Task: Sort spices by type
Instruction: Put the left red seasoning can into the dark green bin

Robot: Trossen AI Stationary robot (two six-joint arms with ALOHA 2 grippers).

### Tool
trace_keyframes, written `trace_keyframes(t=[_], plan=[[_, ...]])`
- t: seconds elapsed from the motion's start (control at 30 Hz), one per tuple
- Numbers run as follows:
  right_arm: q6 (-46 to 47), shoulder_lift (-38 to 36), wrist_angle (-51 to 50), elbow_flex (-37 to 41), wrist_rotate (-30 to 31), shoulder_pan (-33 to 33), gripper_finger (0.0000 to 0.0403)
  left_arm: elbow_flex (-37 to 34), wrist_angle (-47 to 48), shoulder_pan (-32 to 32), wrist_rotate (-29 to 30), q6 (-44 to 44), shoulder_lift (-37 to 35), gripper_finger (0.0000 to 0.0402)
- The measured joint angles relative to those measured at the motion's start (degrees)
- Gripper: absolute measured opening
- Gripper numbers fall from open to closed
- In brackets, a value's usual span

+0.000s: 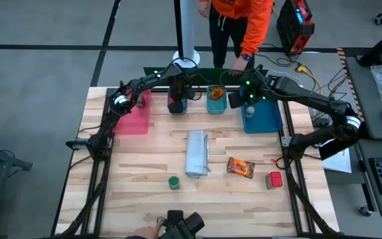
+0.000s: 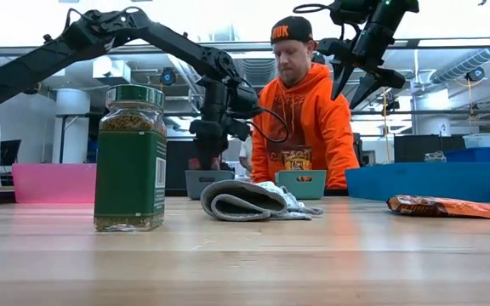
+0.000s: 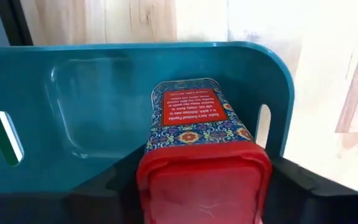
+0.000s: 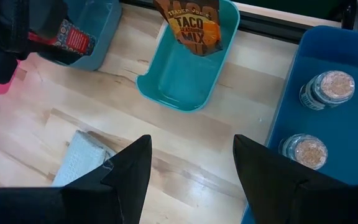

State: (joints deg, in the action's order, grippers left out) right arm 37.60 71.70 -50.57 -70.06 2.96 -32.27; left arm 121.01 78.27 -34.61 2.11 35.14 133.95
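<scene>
From where I stand the sorting looks a bit past halfway. The left hand (image 1: 176, 101) is down in the small grey-teal plastic tray (image 3: 104, 106) at the far edge of the wooden desk (image 1: 151, 156), its fingers either side of a small red-lidded patterned spice tin (image 3: 197, 143); the tin lies on the tray floor, and I cannot tell whether the hand is clamped on it or letting it go. The right hand (image 4: 188, 177) hovers empty with its fingers apart above the desk, between the middle teal tray (image 4: 185, 81) and the big blue tray (image 4: 328, 93). An orange taco-mix packet (image 4: 190, 25) already leans in the teal tray, and two pale-lidded glass jars (image 4: 327, 90) sit in the blue one. The pink tray (image 1: 132, 113) has a jar in it. Left out on the desk are a green-lidded jar of herbs (image 2: 129, 157), a flat orange-red packet (image 1: 241, 167) and a small red box (image 1: 274, 180), near the folded grey-white cloth (image 1: 197, 154). A person in an orange hoodie (image 2: 309, 119) stands behind the desk.
</scene>
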Motion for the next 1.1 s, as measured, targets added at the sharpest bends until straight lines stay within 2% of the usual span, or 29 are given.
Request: trace_keyframes(t=[0.1, 0.2, 0.43, 0.7, 0.77, 0.9, 1.0, 1.1], plan=[[-0.02, 0.0, -0.02, 0.0, 0.0, 0.0, 0.0215, 0.0, -0.14, 0.0, 0.62, -0.14, 0.0, 0.0265], [-0.02, 0.0, 0.0, 0.0, -0.04, 0.0, 0.0215, 0.01, -0.96, 0.0, 2.02, -0.46, 0.0, 0.0282], [-0.04, 0.0, -0.02, 0.0, -0.13, 0.0, 0.0215, 2.08, -0.7, 0.0, 2.79, -1.54, 0.02, 0.0278], [-0.07, 0.0, -0.03, 0.0, -0.4, 0.0, 0.0215, 14.04, 4.37, 0.0, 3.34, -6.71, 0.03, 0.0277], [-0.2, 0.0, -0.04, 0.0, -0.41, -0.01, 0.0215, 12.94, 2.3, 0.0, 4.03, -8.02, -1.84, 0.0278], [-0.74, 0.0, -0.11, 0.0, -0.5, 0.0, 0.0215, 12.75, 7.48, 0.0, 4.52, -12.9, -4.02, 0.0277], [-0.99, 0.0, -0.09, 0.0, -0.49, -0.02, 0.0215, 13.05, 12.34, -0.07, -3.69, -14.47, -4.92, 0.0262], [-1.44, 0.0, -0.07, -0.01, -0.46, -0.01, 0.0215, 12.49, 11.77, 0.17, -12.96, -12.05, -5.54, 0.0215]])
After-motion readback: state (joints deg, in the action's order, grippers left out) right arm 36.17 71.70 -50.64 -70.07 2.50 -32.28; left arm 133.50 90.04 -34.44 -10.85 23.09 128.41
